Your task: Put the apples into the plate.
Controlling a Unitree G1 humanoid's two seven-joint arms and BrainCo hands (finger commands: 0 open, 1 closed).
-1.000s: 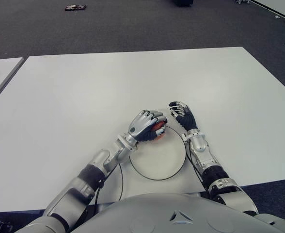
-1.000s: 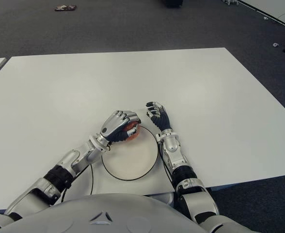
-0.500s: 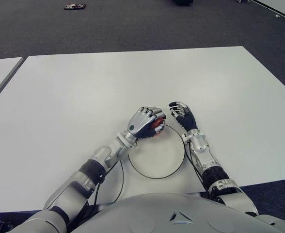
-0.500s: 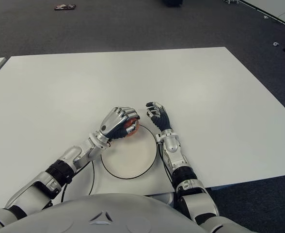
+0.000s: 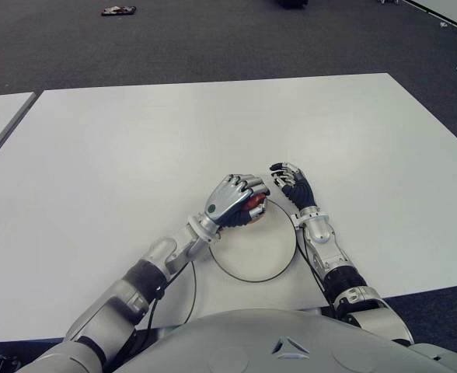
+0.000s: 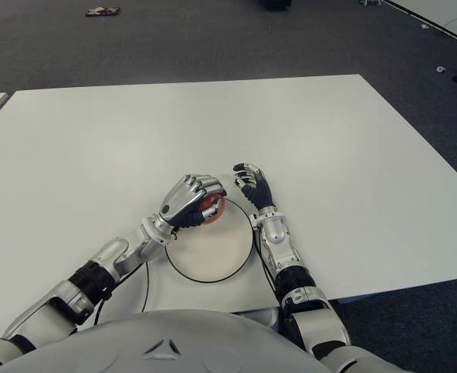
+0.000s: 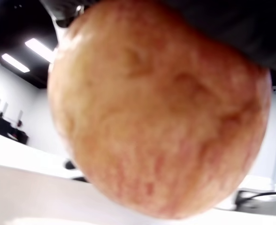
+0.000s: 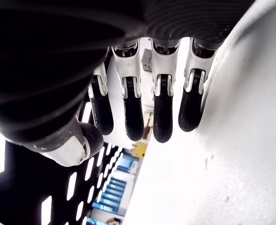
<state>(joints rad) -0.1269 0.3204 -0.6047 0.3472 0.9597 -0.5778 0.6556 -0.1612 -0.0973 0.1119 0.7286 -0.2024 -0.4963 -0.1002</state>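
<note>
The apple (image 5: pixel 254 207) is sitting inside the left hand (image 5: pixel 232 202), whose fingers are curling around it from above; the left wrist view is filling with its mottled red-orange skin. Hand and fruit are hovering over the plate (image 5: pixel 271 256) at about its 11 o'clock edge, and whether the apple is touching the rim cannot be told. The right hand (image 5: pixel 292 183) is showing just beside the plate at about 1 o'clock, fingers loosely spread and gripping nothing. All of this is lying on the white table (image 5: pixel 135 140). The risk, as I judge it, is releasing this close to the rim: the round fruit could be tipping off the shallow edge and rolling across the table.
</note>
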